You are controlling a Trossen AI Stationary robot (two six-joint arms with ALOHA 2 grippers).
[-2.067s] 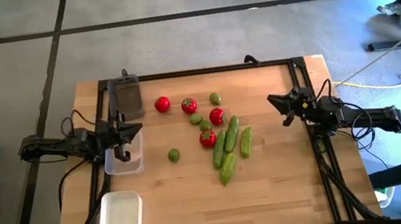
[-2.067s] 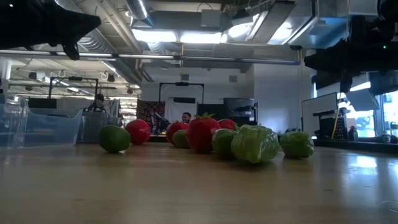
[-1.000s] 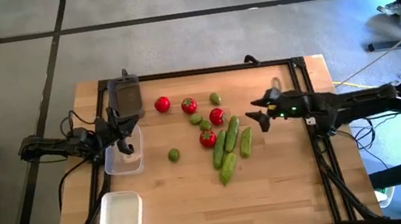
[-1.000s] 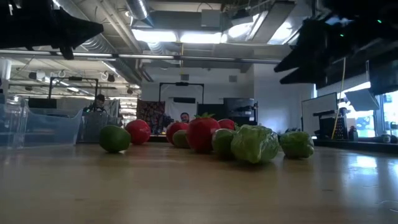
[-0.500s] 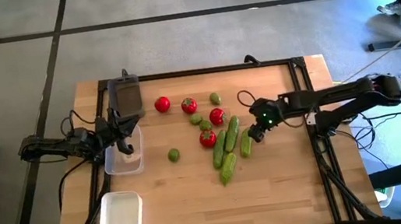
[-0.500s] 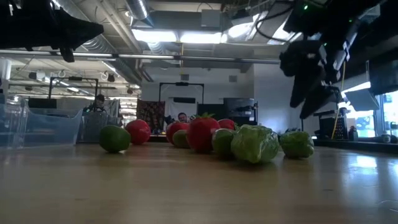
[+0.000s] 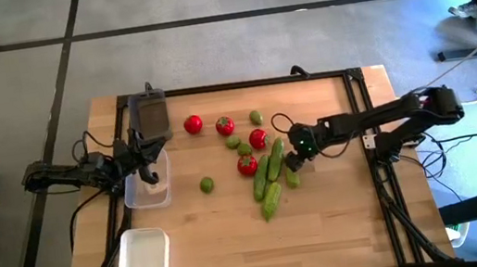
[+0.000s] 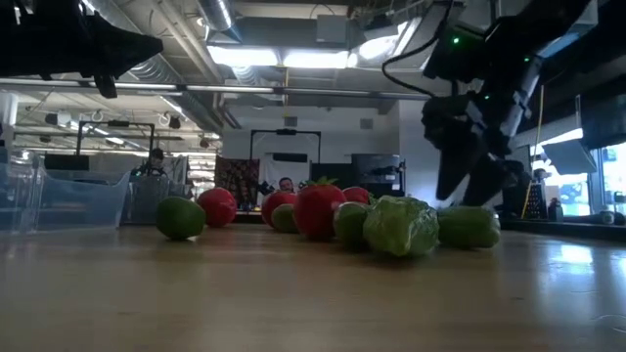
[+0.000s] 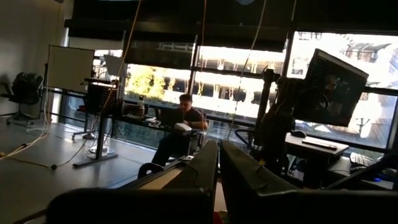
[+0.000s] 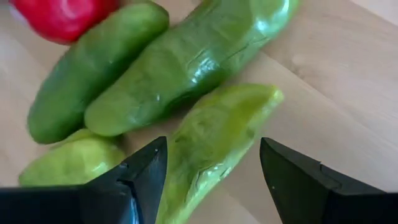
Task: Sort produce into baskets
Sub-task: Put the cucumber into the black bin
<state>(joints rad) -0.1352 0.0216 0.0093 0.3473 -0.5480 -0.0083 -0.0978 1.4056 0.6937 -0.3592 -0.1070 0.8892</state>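
Cucumbers (image 10: 186,56), glossy, elongated, wooden table (image 10: 323,81)

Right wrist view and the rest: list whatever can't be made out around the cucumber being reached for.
- Right wrist view: the right hand straddles the cucumber with open fingers; the bottom edge cuts off its near end, and contact cannot be told.
- High view: the right hand covers part of that cucumber.
- Low view: the nearer green produce hides the cucumbers' lengths.
- Left wrist view: the left hand points into the room; no produce in view.
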